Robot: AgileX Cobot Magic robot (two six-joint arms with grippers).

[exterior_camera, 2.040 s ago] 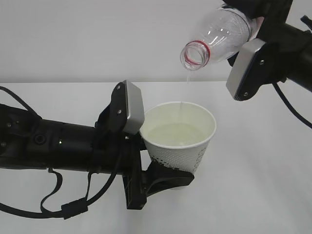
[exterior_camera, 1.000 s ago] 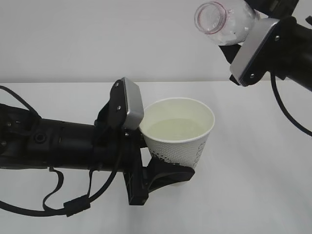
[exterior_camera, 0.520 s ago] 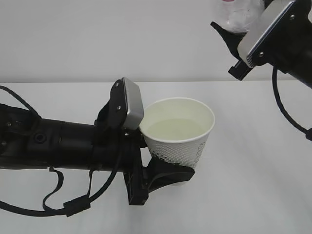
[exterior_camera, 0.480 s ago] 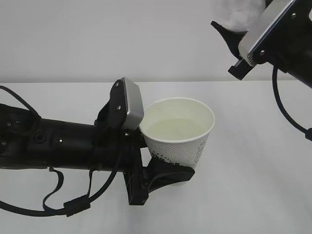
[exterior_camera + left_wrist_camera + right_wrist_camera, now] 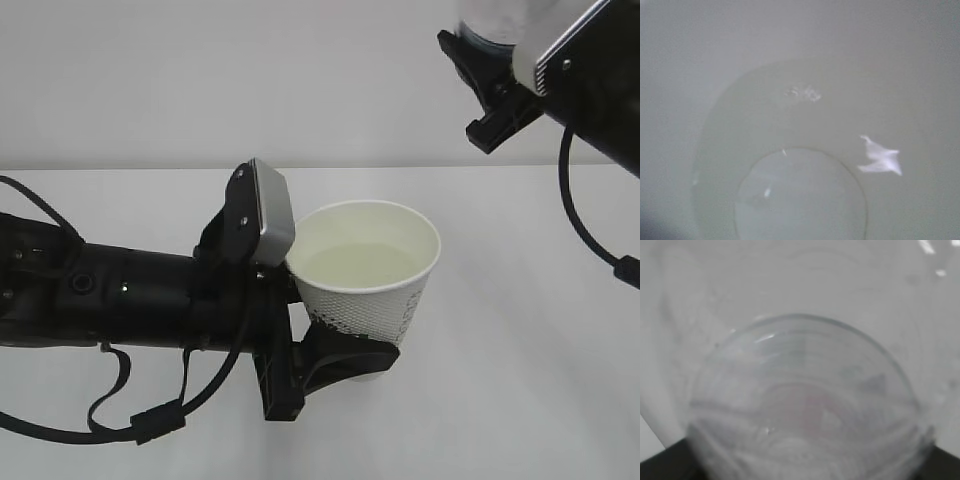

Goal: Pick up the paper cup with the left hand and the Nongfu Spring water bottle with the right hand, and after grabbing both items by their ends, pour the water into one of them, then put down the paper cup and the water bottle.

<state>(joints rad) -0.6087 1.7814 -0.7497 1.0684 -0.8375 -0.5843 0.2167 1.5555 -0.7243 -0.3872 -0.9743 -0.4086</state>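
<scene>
Since two seconds earlier, swung upright and lifted nearly out of the exterior view: the Nongfu Spring water bottle (image 5: 492, 22), only its clear lower body showing at the top edge, mouth out of sight and no stream falling. Kept in place meanwhile: the paper cup (image 5: 365, 285), held off the white table (image 5: 520, 330) with the water (image 5: 358, 264) pooled pale inside.

Clamped round the cup's base, the left hand (image 5: 335, 362), jaws partly spread to the width of the cup. Closed likewise on the bottle's bottom end, the right hand (image 5: 500, 85), jaws partly spread to the bottle's girth (right wrist view filled by blurred clear plastic, so contact judged from the exterior view).

Judged soft-walled and now weighted, the cup: easily crushed or slopped, best gripped low and kept level. Judged light, springy and slick, the drained bottle: apt to tip once released, so best held near its base until squarely seated.
</scene>
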